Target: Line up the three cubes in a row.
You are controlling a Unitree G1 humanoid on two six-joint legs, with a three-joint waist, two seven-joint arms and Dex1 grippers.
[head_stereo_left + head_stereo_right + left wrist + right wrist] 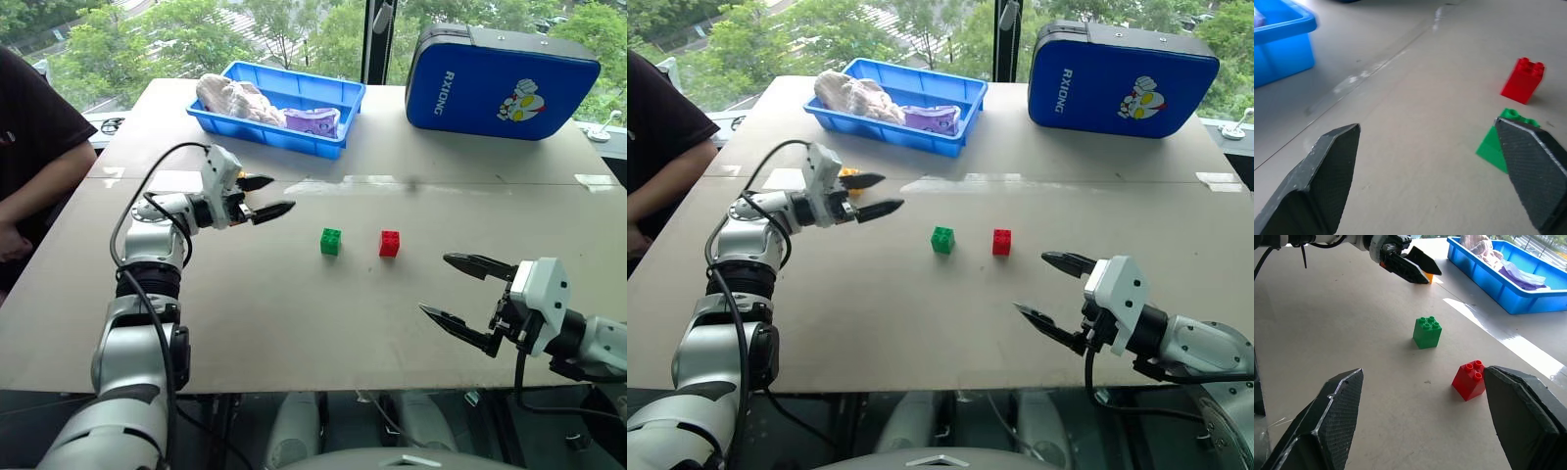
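Note:
A green cube [331,241] and a red cube [389,243] stand side by side in the middle of the table, a small gap between them. The yellow cube [848,174] is mostly hidden; a sliver of it peeks out behind my left gripper. My left gripper [281,194] hangs open above the table, left of the green cube and pointing toward it, holding nothing. In the left wrist view the green cube [1493,147] sits by one finger [1533,166] and the red cube [1522,81] lies beyond. My right gripper [434,283] is open and empty, near the front right, short of the red cube.
A blue tray [284,132] with cloth and a purple item stands at the back centre-left. A blue zipped case [500,83] lies at the back right. A person's arm [34,186] rests at the table's left edge.

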